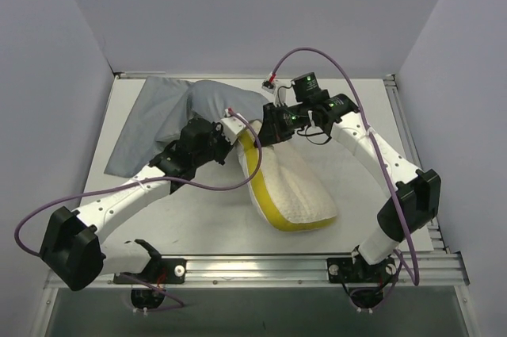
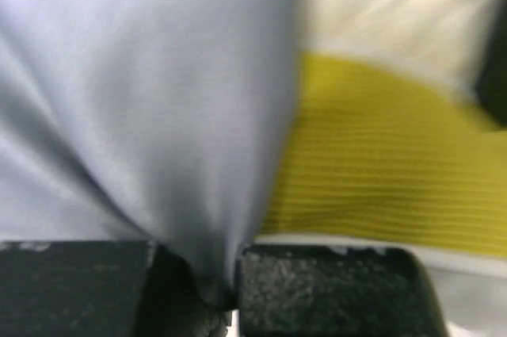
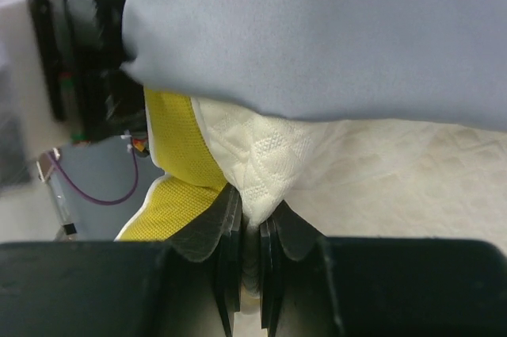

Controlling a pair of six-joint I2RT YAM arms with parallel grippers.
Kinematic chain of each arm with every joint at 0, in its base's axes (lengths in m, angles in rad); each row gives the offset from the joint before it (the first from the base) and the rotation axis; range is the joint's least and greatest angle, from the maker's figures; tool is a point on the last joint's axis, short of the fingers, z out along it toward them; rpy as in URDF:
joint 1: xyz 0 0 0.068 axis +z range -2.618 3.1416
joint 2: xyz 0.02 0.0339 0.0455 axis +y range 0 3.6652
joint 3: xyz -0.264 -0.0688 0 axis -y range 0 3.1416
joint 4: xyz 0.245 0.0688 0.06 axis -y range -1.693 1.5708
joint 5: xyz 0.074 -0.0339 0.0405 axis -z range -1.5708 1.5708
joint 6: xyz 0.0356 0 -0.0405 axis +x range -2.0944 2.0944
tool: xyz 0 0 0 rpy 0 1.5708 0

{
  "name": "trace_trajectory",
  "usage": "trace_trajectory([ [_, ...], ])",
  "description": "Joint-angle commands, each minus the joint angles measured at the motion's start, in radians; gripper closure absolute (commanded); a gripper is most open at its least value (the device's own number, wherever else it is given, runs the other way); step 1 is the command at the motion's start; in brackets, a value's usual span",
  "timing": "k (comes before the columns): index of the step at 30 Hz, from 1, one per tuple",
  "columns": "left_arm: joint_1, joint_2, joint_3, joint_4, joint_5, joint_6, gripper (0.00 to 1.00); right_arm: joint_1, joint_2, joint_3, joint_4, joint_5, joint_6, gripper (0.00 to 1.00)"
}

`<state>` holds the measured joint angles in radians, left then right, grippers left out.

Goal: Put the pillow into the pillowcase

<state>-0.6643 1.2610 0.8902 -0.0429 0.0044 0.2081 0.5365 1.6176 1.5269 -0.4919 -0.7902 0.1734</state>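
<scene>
while clamped fully shut, pinches a fold of the pillowcase (image 2: pixel 142 91) between the black, grainy pads (image 2: pixel 317 289) of the left gripper (image 2: pixel 230 293); smooth grey cloth, drawn into long soft creases toward the pinch. just beside it, ribbed bright yellow mesh along the pillow (image 2: pixel 380 162) edge, blurred cream above. from the top view: hangs slantwise from the right gripper, a plump cream-white rectangle with rounded near corners, finely quilted, yellow band along its left and near sides; far end tucked under the limp, wrinkled grey sack spread toward the far left corner. likewise shut tight, grips a puckered corner of the cream diamond-quilted cover with the right gripper (image 3: pixel 252 250), thin dark fingers (image 3: pixel 226 226) pressed together on it, beside the yellow mesh, grey cloth draped over the top.
</scene>
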Motion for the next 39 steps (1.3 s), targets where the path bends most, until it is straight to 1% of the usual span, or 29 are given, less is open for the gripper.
trace_trajectory([
  [1,-0.047,0.0,0.195,-0.113,0.369,0.042,1.0,-0.016,-0.001,0.079,0.104,-0.103,0.075,1.0],
  [2,-0.098,0.001,0.234,-0.23,0.444,0.05,1.0,-0.02,0.01,0.104,0.134,-0.107,0.096,1.0],
  [3,-0.124,0.001,0.275,-0.277,0.576,0.069,1.0,-0.023,0.022,0.114,0.151,-0.116,0.119,1.0],
  [4,-0.154,-0.002,0.333,-0.314,0.606,0.068,1.0,-0.029,0.034,0.122,0.173,-0.121,0.176,1.0],
  [6,-0.194,0.0,0.389,-0.376,0.681,0.031,1.0,-0.032,0.067,0.145,0.228,-0.132,0.219,1.0],
  [7,-0.199,0.012,0.442,-0.4,0.741,0.021,1.0,-0.036,0.077,0.15,0.24,-0.133,0.254,1.0],
  [8,-0.201,0.023,0.469,-0.457,0.761,0.01,1.0,-0.04,0.087,0.151,0.257,-0.133,0.267,1.0],
  [10,-0.181,0.043,0.531,-0.506,0.798,-0.003,1.0,-0.049,0.088,0.135,0.286,-0.135,0.311,1.0],
  [12,-0.138,0.044,0.561,-0.528,0.824,-0.035,1.0,-0.056,0.084,0.107,0.323,-0.152,0.363,1.0],
  [13,-0.067,0.057,0.579,-0.523,0.842,-0.058,1.0,-0.059,0.071,0.07,0.378,-0.179,0.394,1.0],
  [14,-0.032,0.07,0.64,-0.522,0.897,-0.079,1.0,-0.069,0.062,0.049,0.415,-0.197,0.476,1.0],
  [15,0.001,0.084,0.674,-0.522,0.919,-0.132,1.0,-0.073,0.05,0.024,0.459,-0.211,0.521,1.0],
  [16,0.047,0.116,0.708,-0.522,0.934,-0.156,1.0,-0.075,0.032,-0.038,0.566,-0.224,0.576,1.0],
  [17,0.058,0.133,0.767,-0.528,0.951,-0.179,1.0,-0.075,0.025,-0.063,0.604,-0.237,0.645,1.0],
  [20,0.058,0.173,0.793,-0.529,0.957,-0.18,1.0,-0.07,0.028,-0.112,0.613,-0.225,0.641,1.0],
  [23,0.058,0.192,0.75,-0.529,0.956,-0.184,1.0,-0.078,0.015,-0.137,0.576,-0.204,0.58,1.0],
  [25,0.048,0.18,0.696,-0.519,0.925,-0.171,1.0,-0.087,-0.007,-0.131,0.529,-0.176,0.516,1.0],
  [28,0.025,0.176,0.673,-0.497,0.832,-0.11,1.0,-0.116,-0.004,-0.079,0.507,-0.176,0.495,1.0],
  [29,0.026,0.192,0.69,-0.486,0.818,-0.099,1.0,-0.125,0.002,-0.061,0.507,-0.179,0.498,1.0],
  [30,0.031,0.234,0.713,-0.489,0.804,-0.07,1.0,-0.136,0.007,-0.009,0.506,-0.176,0.497,1.0],
  [31,0.035,0.259,0.786,-0.491,0.784,-0.055,1.0,-0.154,0.016,0.018,0.504,-0.169,0.491,1.0],
  [32,0.041,0.285,0.823,-0.491,0.778,-0.032,1.0,-0.165,0.021,0.05,0.503,-0.164,0.485,1.0],
  [33,0.043,0.31,0.866,-0.492,0.781,-0.024,1.0,-0.176,0.027,0.105,0.503,-0.159,0.483,1.0],
  [35,0.034,0.353,0.941,-0.515,0.805,0.009,1.0,-0.208,0.036,0.159,0.497,-0.152,0.465,1.0],
  [36,0.023,0.357,0.944,-0.528,0.806,0.026,1.0,-0.214,0.038,0.177,0.497,-0.15,0.453,1.0],
  [37,-0.007,0.347,0.937,-0.561,0.806,0.048,1.0,-0.214,0.036,0.203,0.462,-0.152,0.436,1.0],
  [39,-0.043,0.321,0.844,-0.598,0.807,0.128,1.0,-0.198,0.031,0.193,0.44,-0.159,0.381,1.0],
])
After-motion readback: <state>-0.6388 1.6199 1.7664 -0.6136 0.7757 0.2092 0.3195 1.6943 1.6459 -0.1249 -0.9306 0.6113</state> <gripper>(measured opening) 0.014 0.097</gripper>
